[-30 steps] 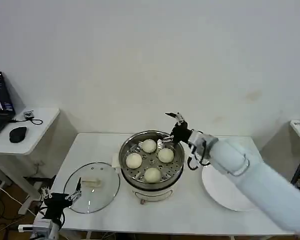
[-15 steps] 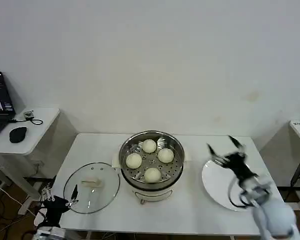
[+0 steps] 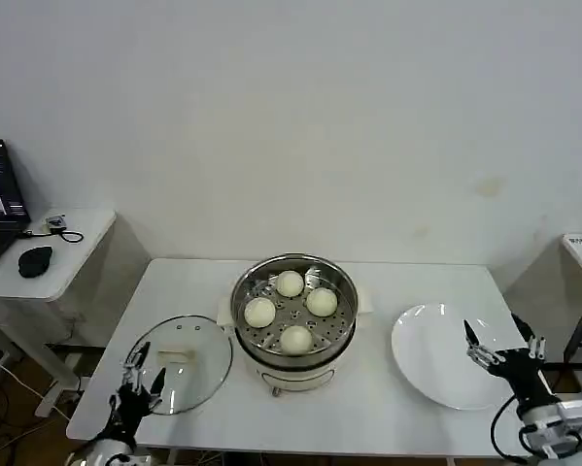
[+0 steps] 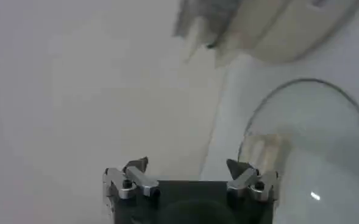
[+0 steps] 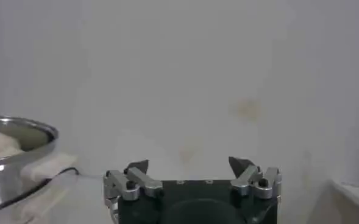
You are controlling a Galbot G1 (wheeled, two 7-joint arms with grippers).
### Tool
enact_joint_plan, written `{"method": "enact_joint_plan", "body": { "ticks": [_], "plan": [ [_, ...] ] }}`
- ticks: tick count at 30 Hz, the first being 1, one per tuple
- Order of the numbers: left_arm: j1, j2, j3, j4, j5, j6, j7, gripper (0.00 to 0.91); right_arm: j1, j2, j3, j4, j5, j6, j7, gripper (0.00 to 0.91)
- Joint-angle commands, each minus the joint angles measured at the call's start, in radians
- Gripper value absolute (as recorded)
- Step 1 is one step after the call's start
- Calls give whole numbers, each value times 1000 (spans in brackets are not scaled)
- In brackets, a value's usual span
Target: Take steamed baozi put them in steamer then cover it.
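Four steamed baozi [image 3: 291, 311] sit inside the uncovered steamer [image 3: 294, 320]. The left gripper [image 3: 139, 381], open and empty, hovers at the glass lid [image 3: 177, 362]; a poor grasp on its handle could drop it. The right gripper [image 3: 500, 348], spread empty, hangs over the white plate [image 3: 431, 361]. The lid's handle is seemingly pale, hard to read.

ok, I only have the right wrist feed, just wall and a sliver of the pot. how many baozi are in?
Observer: Four steamed baozi sit on the tray of the steamer.
Operator: covered?
Observer: No. The glass lid lies flat on the table, on the steamer's left side.
Operator: left arm?
Observer: The left gripper is open at the lid's near edge, holding nothing.
Operator: mine?
Observer: The right gripper is open, empty, at the near right edge of the white plate.
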Motion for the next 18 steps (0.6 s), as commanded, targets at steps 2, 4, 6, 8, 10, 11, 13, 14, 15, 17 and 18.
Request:
{"method": "enact_joint_plan", "body": {
  "ticks": [2,4,6,8,10,11,13,14,15,17,18],
  "plan": [
    [-175,25,107,202,154,-12,-7,907,-52,35,38,17,2,19,-4,907],
    [-205,20,116,214,153,-10,-4,907,-57,38,33,19,-3,21,-5,907],
    [-220,20,124,221,152,-8,0,907,-61,41,27,20,-9,22,-5,907],
    [-233,20,131,233,152,-8,-1,907,-60,45,23,20,-13,23,-5,907],
    [-258,18,134,254,154,-8,-6,907,-60,49,14,21,-17,25,-4,907],
    [-267,18,133,262,154,-8,-6,907,-60,51,11,23,-18,25,-5,907],
    [-285,21,131,270,154,-7,-6,907,-64,54,5,26,-22,26,-6,907],
    [-292,23,129,274,152,-5,-5,907,-66,56,1,26,-26,27,-7,907],
    [-296,24,128,275,152,-5,-5,907,-67,58,-1,27,-28,28,-8,907],
    [-301,29,127,277,147,-3,-2,907,-70,64,-8,27,-35,32,-8,907],
    [-303,30,128,279,147,-3,-1,907,-70,64,-8,27,-35,32,-8,907]
  ]
}}
